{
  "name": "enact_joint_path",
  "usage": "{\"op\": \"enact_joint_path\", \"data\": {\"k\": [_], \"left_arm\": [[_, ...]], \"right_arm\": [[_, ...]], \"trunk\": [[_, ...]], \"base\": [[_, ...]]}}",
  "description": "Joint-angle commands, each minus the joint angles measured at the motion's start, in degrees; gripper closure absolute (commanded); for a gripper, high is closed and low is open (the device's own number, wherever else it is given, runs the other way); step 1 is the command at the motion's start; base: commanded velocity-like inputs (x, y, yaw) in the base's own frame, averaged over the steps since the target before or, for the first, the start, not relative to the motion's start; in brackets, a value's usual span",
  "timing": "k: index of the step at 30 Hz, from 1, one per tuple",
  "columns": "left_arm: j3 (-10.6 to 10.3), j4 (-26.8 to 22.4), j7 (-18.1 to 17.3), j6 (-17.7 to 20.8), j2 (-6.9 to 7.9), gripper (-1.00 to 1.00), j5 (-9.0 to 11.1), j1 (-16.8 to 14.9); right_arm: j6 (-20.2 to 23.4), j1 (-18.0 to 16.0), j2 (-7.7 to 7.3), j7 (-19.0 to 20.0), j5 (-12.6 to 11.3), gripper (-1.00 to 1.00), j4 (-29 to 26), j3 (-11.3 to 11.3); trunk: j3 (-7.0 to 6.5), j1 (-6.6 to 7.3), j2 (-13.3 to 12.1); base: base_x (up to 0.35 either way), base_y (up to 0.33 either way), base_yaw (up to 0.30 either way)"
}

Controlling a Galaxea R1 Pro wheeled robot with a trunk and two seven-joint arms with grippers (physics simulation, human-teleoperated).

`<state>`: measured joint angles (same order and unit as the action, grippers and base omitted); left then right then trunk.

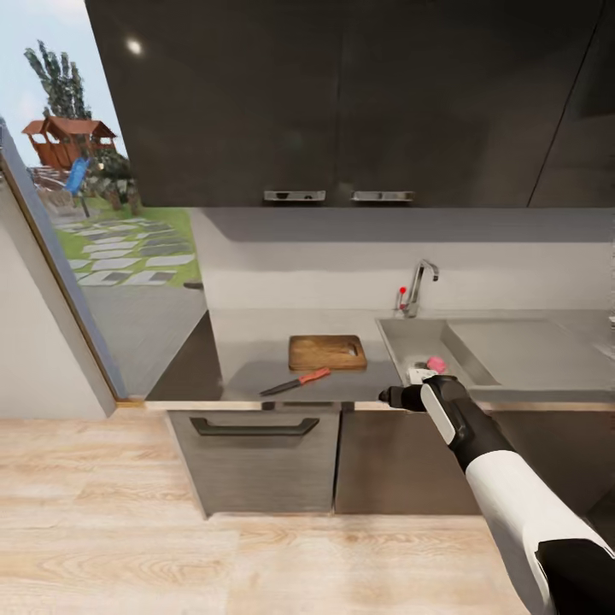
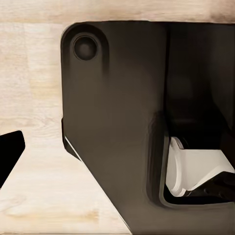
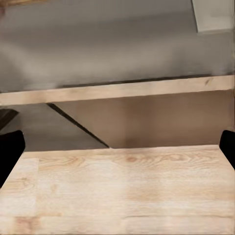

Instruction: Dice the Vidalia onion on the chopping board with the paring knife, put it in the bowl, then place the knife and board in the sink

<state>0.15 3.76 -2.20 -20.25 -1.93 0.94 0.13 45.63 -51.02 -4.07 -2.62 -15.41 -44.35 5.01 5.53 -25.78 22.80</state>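
The right arm (image 1: 504, 478) reaches in from the lower right of the head view, white forearm and dark wrist, its right tool (image 1: 391, 397) hanging just in front of the bench (image 1: 256, 376) edge, near the sink's front corner. From this angle I cannot tell whether its fingers are spread or pressed together; in the right wrist view two dark fingertips (image 3: 10, 154) sit at opposite edges of the picture, wide apart with nothing between them, above the wooden floor (image 3: 127, 191) and cabinet base.

On the bench lies the chopping board (image 1: 327, 352), flat, left of the sink (image 1: 401, 337). The paring knife (image 1: 295, 382), with a red handle and dark blade, lies just in front of the board, apart from it. Inside the sink, near its front wall, sits a pinkish object (image 1: 436, 365), perhaps the onion, too small to be sure, beside a pale item. The faucet (image 1: 418, 286) stands behind the basin.

The left wrist view looks at the robot's dark body (image 2: 122, 122) over floorboards; one dark fingertip (image 2: 10, 152) shows, so the left tool's state cannot be told.
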Motion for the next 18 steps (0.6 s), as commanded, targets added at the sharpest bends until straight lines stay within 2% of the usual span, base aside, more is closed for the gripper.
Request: {"op": "enact_joint_path", "data": {"k": [1,7,12,18], "left_arm": [[0.03,0.10,-0.18,-0.31,0.00,-1.00,0.12,-0.04],[0.03,0.09,-0.18,-0.30,0.06,-1.00,0.12,-0.04],[0.03,0.04,-0.18,-0.30,0.08,-1.00,0.12,-0.05],[0.03,0.04,-0.18,-0.31,0.09,-1.00,0.12,-0.08]], "right_arm": [[0.19,-0.04,-0.07,-0.28,-0.41,-1.00,0.00,0.25],[-0.06,-0.04,0.01,-0.09,-0.31,-1.00,0.40,0.26],[-0.56,-0.04,0.07,0.06,-0.18,-1.00,1.31,0.26],[-3.79,-0.04,0.11,0.15,-0.08,-1.00,4.40,0.26]], "trunk": [[0.11,0.00,0.12],[0.11,0.00,0.12],[0.11,0.00,0.12],[0.11,0.00,0.12]], "base": [[-0.338,0.000,0.000],[-0.284,0.000,0.000],[-0.072,0.000,0.000],[-0.012,0.000,0.000]]}}
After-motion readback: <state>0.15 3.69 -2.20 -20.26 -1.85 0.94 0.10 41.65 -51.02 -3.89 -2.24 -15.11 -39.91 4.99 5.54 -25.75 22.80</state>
